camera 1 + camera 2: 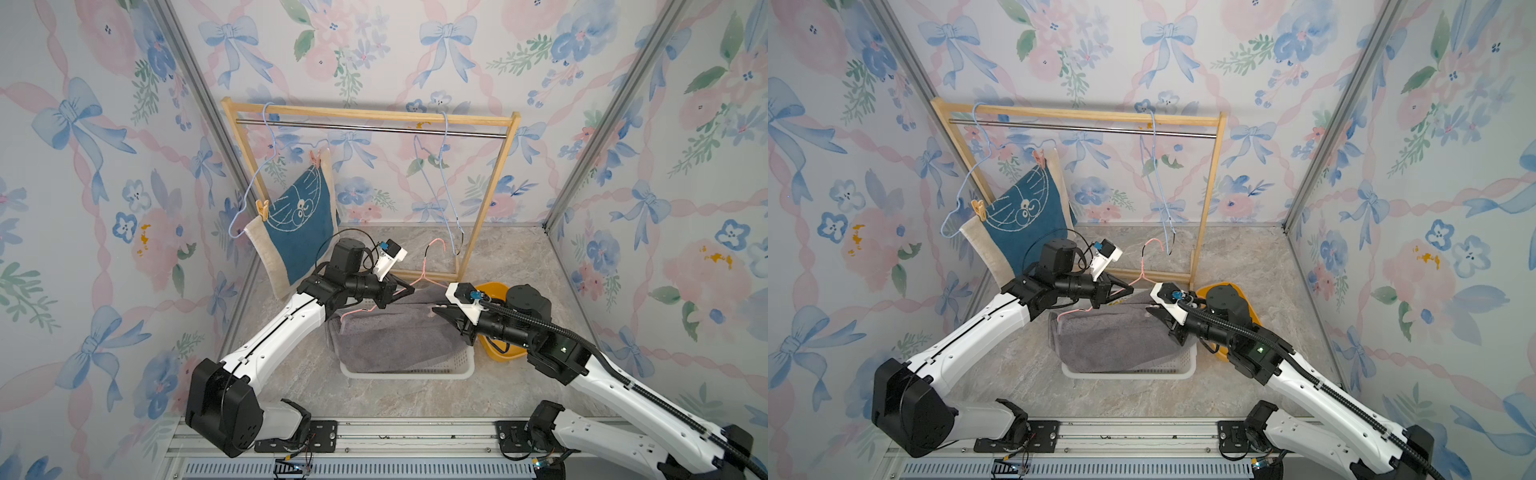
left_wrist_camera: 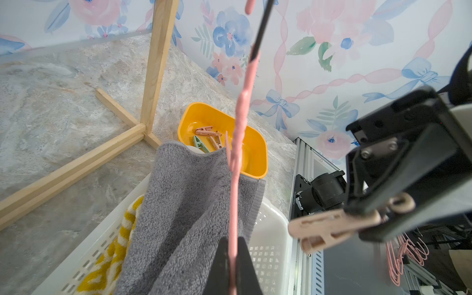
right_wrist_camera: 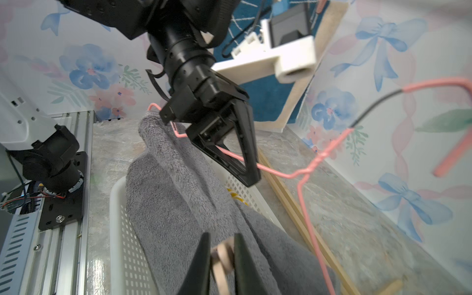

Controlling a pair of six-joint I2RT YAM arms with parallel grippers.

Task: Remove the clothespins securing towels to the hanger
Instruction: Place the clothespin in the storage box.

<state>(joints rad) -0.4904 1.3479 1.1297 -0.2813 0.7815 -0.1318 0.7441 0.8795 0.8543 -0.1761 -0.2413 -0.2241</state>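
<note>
Left tool [image 3: 249,176] grips the pink hanger [image 3: 278,174]; right tool [image 3: 221,238] pinches a tan clothespin [image 2: 329,226].

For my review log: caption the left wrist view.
Left jaws shut on pink hanger; right jaws hold tan clothespin near grey towel.

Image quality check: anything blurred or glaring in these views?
Left wrist view: the pink hanger wire near the lens is blurred, and the right hand with its clothespin is soft; the yellow bin is sharp. Right wrist view: left hand crisp, glare on the tabletop. Both top views: even light, faint shadow above the rack.
</note>
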